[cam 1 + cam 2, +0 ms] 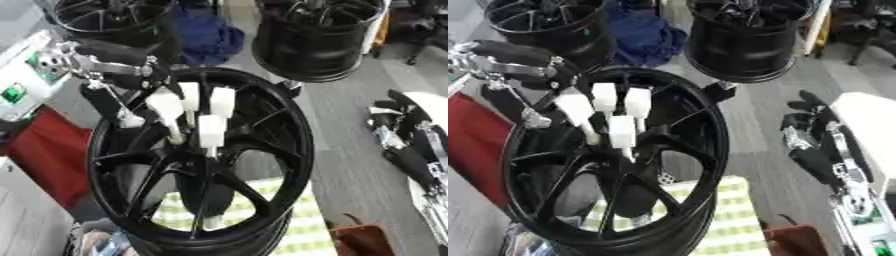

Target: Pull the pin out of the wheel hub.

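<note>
A large black wheel hub (280, 125) stands tilted in the middle, spokes facing me. Several white-headed pins on thin stems rise from around its centre: two upper ones (189, 97) (222, 102) and a lower one (211, 131). My left hand (118, 57), black with silver joints, comes in from the upper left and holds another such pin by its white head, just left of these; a black part of it hangs down beside that pin. My right hand (815, 135) rests open at the right, away from the hub.
Two more black wheels stand at the back, one left (114, 17) and one right (319, 40), with a blue cloth (210, 37) between them. A red object (48, 150) lies at the left. The hub sits on a green-checked cloth (302, 220). A brown container (359, 240) sits at the lower right.
</note>
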### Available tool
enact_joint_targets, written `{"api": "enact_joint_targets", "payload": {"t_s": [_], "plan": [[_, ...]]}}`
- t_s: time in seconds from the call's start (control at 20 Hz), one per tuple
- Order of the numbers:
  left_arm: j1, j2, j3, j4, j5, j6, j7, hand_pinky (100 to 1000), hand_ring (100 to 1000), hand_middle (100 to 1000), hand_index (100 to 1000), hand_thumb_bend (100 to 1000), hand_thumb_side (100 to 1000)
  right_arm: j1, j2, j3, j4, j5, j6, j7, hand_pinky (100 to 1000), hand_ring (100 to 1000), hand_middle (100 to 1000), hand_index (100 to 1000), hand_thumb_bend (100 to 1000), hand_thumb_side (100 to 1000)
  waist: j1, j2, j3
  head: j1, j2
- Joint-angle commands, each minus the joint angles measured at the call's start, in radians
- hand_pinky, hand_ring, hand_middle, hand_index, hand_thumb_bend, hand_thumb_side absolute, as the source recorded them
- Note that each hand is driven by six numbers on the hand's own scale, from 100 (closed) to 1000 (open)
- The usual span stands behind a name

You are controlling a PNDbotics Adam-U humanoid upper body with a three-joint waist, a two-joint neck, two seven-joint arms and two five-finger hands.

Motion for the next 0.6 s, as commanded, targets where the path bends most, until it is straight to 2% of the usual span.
{"api": "enact_joint_targets", "payload": {"t_s": [0.05,0.25,0.5,0.55,0.6], "plan": [[0.006,0.096,0.113,-0.046,0.021,-0.061,-0.095,562,100,446,617,100,100,-0.006,-0.016,-0.012,-0.008,0.004,0.000,-0.007,782,766,796,946,100,420,0.000,-0.013,0.005,-0.003,-0.002],[0.113,0.205,0.278,-0.086,0.031,-0.019,-0.095,574,100,453,624,100,100,-0.003,-0.016,-0.018,-0.006,0.007,0.000,-0.015,781,766,796,946,100,421,0.002,-0.011,0.013,0.001,-0.002],[0.317,0.300,0.417,-0.091,0.022,0.028,-0.073,590,100,471,646,100,100,-0.006,-0.012,-0.023,-0.006,0.008,-0.001,-0.020,782,766,796,947,100,423,-0.002,-0.003,0.019,0.019,-0.002],[0.359,0.308,0.436,-0.080,0.013,0.037,-0.064,597,100,483,657,279,100,-0.006,-0.012,-0.024,-0.007,0.009,-0.001,-0.022,782,766,796,946,100,422,-0.003,-0.001,0.020,0.023,-0.002],[0.398,0.309,0.449,-0.065,0.000,0.046,-0.058,607,100,507,680,100,100,-0.006,-0.011,-0.025,-0.007,0.009,0.000,-0.023,782,766,795,946,100,423,-0.004,0.001,0.021,0.025,-0.002]]}}
